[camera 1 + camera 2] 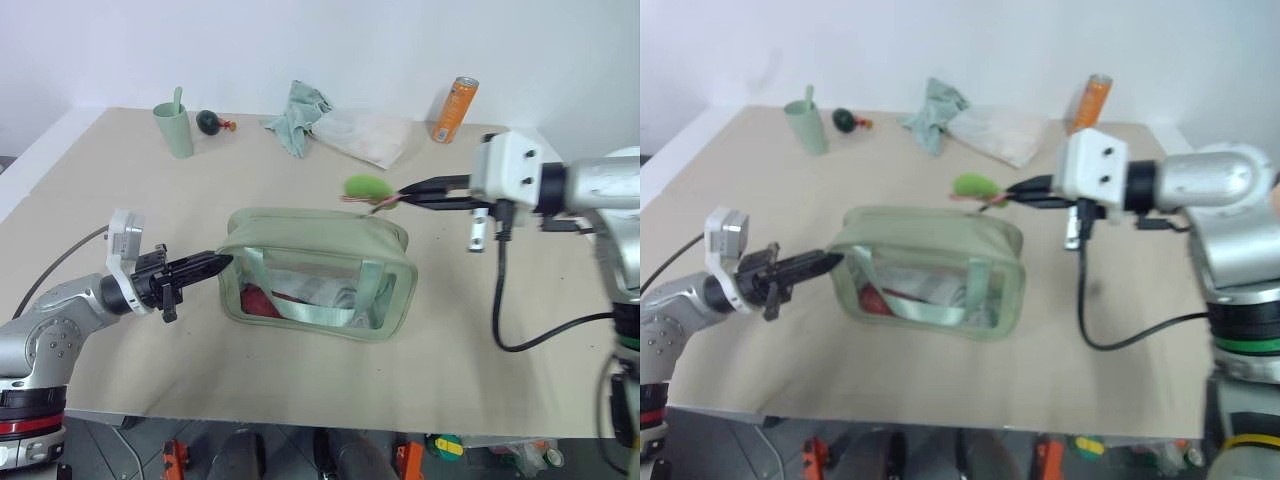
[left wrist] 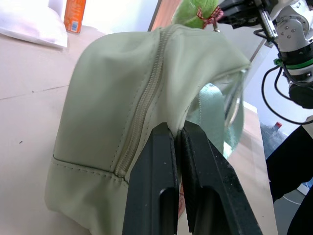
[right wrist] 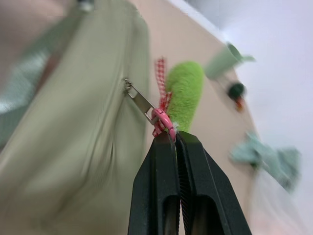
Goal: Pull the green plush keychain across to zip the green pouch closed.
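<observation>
The green pouch (image 1: 310,230) stands mid-table, its clear side panel and webbing strap (image 1: 300,305) facing me. Its top zipper (image 2: 142,105) runs closed along most of the seam, with the slider (image 3: 130,89) still short of the pouch's right end. The green plush keychain (image 1: 367,187) hangs in the air just short of that end, joined to the pull by a pink clip and checked ribbon. My right gripper (image 1: 400,197) is shut on the keychain's clip (image 3: 165,122). My left gripper (image 1: 222,262) is shut on the fabric of the pouch's left end (image 2: 161,98).
Along the table's far edge stand a mint cup (image 1: 174,128), a small dark green ball toy (image 1: 208,122), a teal cloth (image 1: 297,115), a white plastic bag (image 1: 365,137) and an orange can (image 1: 455,109). A black cable (image 1: 505,320) hangs from my right wrist.
</observation>
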`<action>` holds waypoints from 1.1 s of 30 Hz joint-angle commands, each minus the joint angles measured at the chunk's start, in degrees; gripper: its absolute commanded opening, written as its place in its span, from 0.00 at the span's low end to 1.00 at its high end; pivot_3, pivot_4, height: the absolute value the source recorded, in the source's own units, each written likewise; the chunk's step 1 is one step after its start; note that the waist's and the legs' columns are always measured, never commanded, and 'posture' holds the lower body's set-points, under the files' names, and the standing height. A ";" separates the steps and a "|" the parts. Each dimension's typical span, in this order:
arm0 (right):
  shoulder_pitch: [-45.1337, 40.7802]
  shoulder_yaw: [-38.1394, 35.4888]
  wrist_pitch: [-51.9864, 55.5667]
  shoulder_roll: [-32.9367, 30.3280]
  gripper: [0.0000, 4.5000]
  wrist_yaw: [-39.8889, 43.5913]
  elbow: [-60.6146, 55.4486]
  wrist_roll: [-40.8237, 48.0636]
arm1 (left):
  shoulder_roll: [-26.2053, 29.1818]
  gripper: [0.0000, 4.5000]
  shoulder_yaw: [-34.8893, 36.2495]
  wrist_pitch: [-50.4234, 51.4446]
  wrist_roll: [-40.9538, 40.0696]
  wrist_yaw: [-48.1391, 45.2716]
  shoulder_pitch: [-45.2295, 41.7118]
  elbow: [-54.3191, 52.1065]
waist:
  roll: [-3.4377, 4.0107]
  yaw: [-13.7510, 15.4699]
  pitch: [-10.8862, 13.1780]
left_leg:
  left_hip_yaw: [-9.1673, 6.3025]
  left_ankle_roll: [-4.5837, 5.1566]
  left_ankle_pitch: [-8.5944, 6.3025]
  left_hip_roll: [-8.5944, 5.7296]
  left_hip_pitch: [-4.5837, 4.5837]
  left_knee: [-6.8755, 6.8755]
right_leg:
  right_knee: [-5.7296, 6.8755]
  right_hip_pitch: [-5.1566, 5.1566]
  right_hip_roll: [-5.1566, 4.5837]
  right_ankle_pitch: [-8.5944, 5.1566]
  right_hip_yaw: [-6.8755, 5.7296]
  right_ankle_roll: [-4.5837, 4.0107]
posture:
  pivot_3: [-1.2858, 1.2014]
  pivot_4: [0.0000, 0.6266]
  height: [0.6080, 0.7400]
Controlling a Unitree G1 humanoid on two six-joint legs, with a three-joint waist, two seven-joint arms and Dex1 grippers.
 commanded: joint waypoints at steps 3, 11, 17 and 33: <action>15.06 -13.30 2.42 -11.43 0.01 0.24 1.10 -2.61 | -0.28 0.00 0.85 -0.86 -0.30 -0.04 0.90 -0.41 | -0.02 -0.02 -0.01 | -0.02 0.11 -0.07 -0.06 0.00 -0.03 | -0.04 0.05 -0.08 -0.14 -0.02 0.10 | 0.52 0.24 1.00; 34.16 -4.50 -2.37 -0.80 0.01 -9.46 -4.00 -8.44 | -0.77 0.00 0.06 -1.22 -0.14 -0.08 0.07 0.48 | -0.03 -0.82 -0.07 | 0.01 0.08 -0.05 -0.04 0.17 -0.05 | 0.01 0.11 -0.06 -0.15 0.05 0.27 | 0.52 0.24 1.00; 30.92 2.64 -6.42 9.56 0.01 -13.04 1.03 -11.72 | -0.90 0.00 -0.14 -1.12 -0.18 -0.02 -0.48 0.45 | 0.49 -1.61 0.15 | 0.11 0.00 0.27 0.16 0.48 -0.06 | 0.07 0.22 0.24 0.22 0.23 0.39 | 0.52 0.24 1.00; 27.44 -6.45 2.82 3.20 0.13 -7.88 0.16 -0.71 | -1.33 0.00 0.55 -0.27 -1.34 2.34 1.35 -0.99 | 0.22 -1.51 0.17 | 0.09 0.02 0.30 0.11 0.49 -0.16 | 0.05 0.26 0.28 0.24 0.35 0.36 | 0.52 0.24 1.00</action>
